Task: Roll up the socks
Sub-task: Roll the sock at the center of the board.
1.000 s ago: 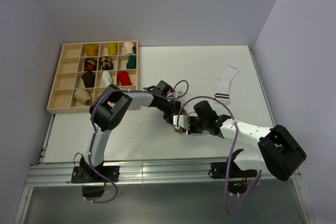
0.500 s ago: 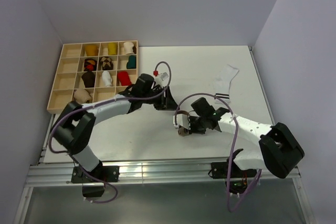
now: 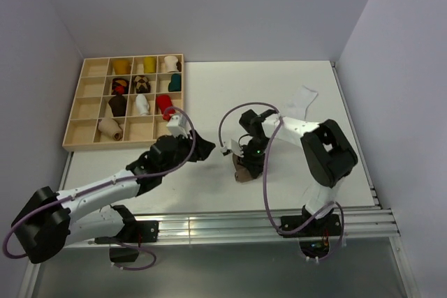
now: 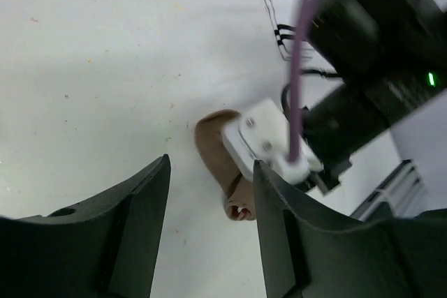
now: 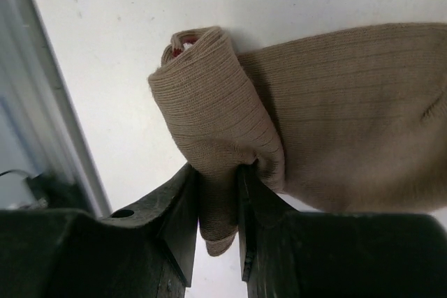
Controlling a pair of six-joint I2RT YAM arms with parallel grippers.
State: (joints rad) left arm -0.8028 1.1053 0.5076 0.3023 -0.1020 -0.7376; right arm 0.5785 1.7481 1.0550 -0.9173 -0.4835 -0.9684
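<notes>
The right tool [image 5: 218, 172] is nearly closed, pinching the rolled end of the brown sock [image 5: 209, 130]. That sock lies on the tabletop [image 3: 209, 88] well right of the wooden tray [image 3: 80, 132] and nearer the arm bases, with its unrolled length running flat out from one side of the roll. The left tool [image 4: 209, 172] is partly open and empty, hanging between the tray and that sock with its gap facing the roll, so I judge it free to help, while the cream sock [image 3: 304, 95] lies farther right of the tray, closer to the right arm.
</notes>
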